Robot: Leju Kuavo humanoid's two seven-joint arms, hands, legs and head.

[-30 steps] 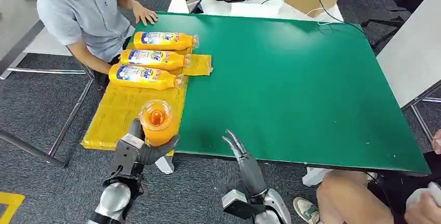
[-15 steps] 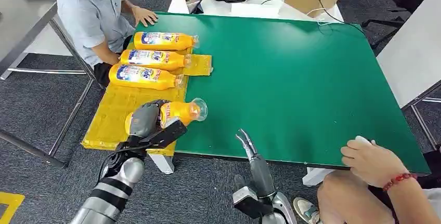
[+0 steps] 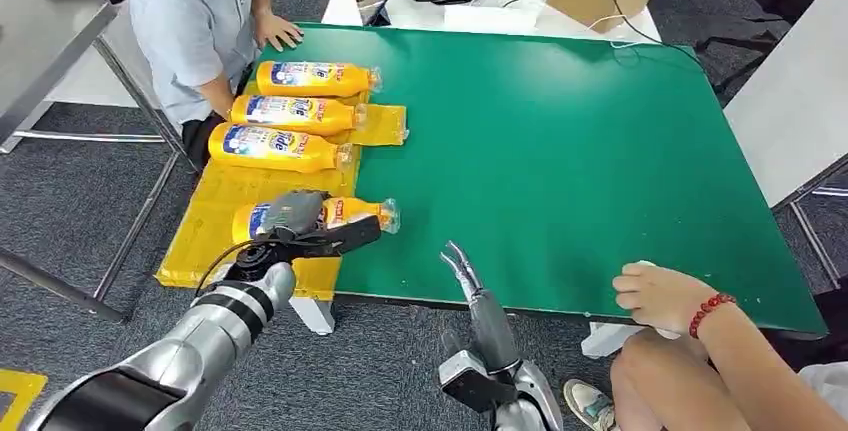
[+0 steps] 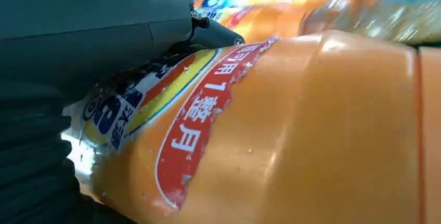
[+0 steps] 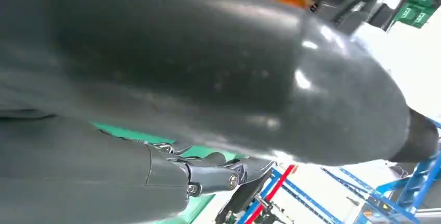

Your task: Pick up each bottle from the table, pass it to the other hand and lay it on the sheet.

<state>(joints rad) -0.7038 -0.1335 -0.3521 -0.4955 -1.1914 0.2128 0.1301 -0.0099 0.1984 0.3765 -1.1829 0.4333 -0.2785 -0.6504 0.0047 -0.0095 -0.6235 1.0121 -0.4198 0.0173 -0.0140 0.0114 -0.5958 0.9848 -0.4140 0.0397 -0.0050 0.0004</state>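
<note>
Three bottles (image 3: 290, 111) beside sheet's (image 3: 215, 216) far edge.

The left hand (image 3: 292, 219) covers the middle of the held bottle (image 3: 345, 213), hiding its label there.

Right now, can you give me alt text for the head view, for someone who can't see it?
The robot's left hand holds an orange plastic bottle lying on its side across the edge of a yellow sheet on a green table. Three more orange bottles lie in a row on the sheet beyond it. The right hand hovers with nothing in it at the table's near edge, and people sit at both sides.
</note>
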